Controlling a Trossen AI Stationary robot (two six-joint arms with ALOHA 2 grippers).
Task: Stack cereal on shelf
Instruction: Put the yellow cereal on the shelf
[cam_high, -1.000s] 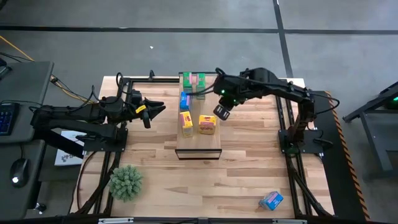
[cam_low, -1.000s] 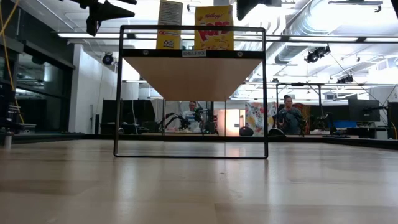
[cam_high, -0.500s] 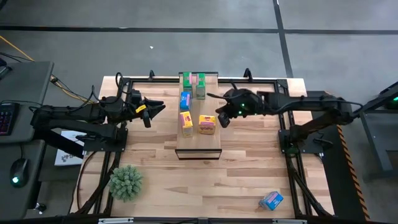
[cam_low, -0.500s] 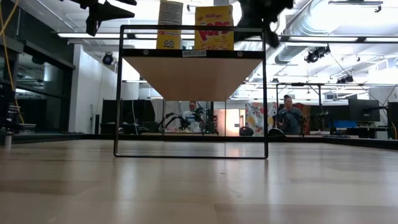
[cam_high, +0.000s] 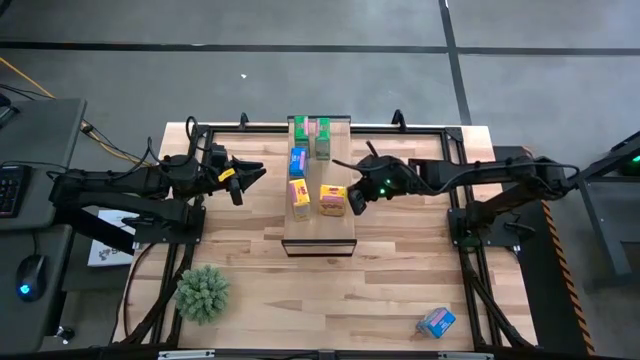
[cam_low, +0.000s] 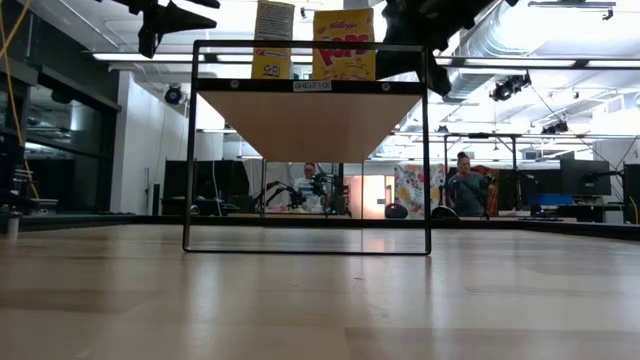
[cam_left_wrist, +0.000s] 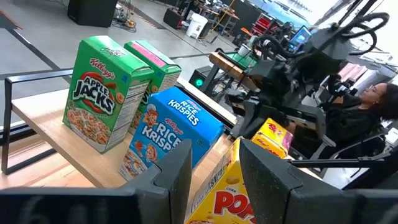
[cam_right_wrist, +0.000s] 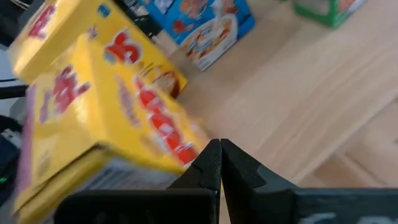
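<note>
The shelf (cam_high: 340, 228) is a pale plank raised on a dark frame. Five small cereal boxes stand on it: two green (cam_high: 301, 127) (cam_high: 322, 140), one blue (cam_high: 298, 160) and two yellow (cam_high: 298, 193) (cam_high: 333, 199). A second blue box (cam_high: 436, 321) lies on the table at the near right. My right gripper (cam_high: 352, 200) is shut, slanting down, right beside the right side of the right-hand yellow box (cam_right_wrist: 118, 106). My left gripper (cam_high: 250, 175) is open and empty, left of the shelf at box height, facing the boxes (cam_left_wrist: 211, 174). My right gripper's shut fingertips (cam_right_wrist: 217, 155) stand at the right side of the right-hand yellow box, coming at a downward slant from the table's right. I cannot tell whether they touch it.
A spiky green plant ball (cam_high: 203, 291) sits on the table at the near left. The shelf's dark frame legs (cam_low: 188, 150) (cam_low: 427, 150) stand on the tabletop. People sit in the room far behind the table (cam_low: 462, 180).
My right arm has come down from above the shelf's far right part and stretched out. Its gripper has tipped from pointing down to slanting down toward the table's left, and moved a little toward the near edge, up to the right-hand yellow box. The boxes stand as before.
</note>
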